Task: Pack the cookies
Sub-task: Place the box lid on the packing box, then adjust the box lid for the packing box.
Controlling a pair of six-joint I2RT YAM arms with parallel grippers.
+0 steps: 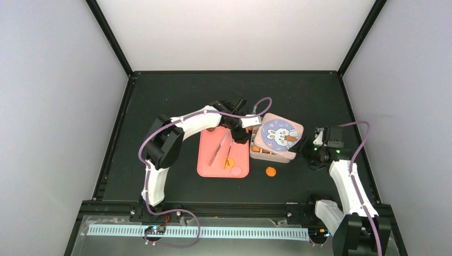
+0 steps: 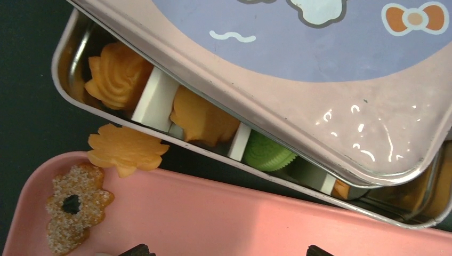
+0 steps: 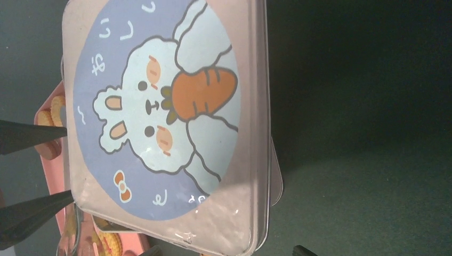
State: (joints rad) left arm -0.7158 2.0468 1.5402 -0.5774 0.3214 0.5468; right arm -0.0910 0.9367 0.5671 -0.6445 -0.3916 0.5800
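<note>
The cookies lie in a metal tin (image 1: 277, 156) whose bunny-printed lid (image 1: 278, 134) rests askew on top. In the left wrist view, orange cookies (image 2: 118, 74) and a green one (image 2: 269, 152) show in the tin's compartments under the lid (image 2: 320, 69). A leaf-shaped cookie (image 2: 125, 149) and a sugared one (image 2: 74, 205) sit on the pink tray (image 2: 240, 213). One orange cookie (image 1: 271, 171) lies on the table. My left gripper (image 1: 246, 132) is open at the tin's left edge. My right gripper (image 3: 228, 249) is open around the lid's (image 3: 160, 106) near corner, its right finger apart from the rim.
Metal tongs (image 1: 221, 148) lie on the pink tray (image 1: 208, 160) beside a yellow cookie (image 1: 228, 163). White enclosure walls ring the dark table (image 1: 176, 96).
</note>
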